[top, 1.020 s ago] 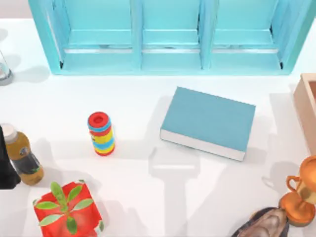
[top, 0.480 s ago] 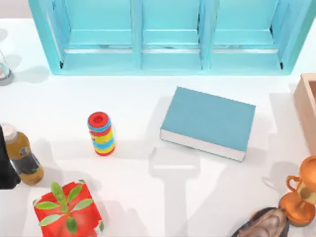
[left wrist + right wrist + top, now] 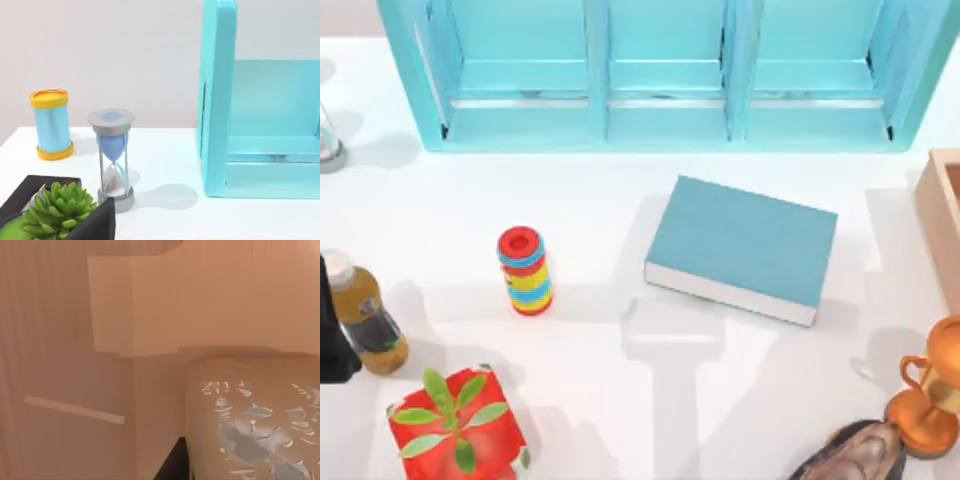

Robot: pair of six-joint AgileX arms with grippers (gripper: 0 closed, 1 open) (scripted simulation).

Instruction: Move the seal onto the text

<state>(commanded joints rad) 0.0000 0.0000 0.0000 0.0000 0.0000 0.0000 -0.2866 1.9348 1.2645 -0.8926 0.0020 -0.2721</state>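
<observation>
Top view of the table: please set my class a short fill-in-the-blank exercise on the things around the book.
1. The striped cylinder stands to the ____ of the book.
2. The shelf unit behind the book has ____ compartments.
3. The red box at the near left bears ____ leaves.

Missing words: left; three; green.
</observation>
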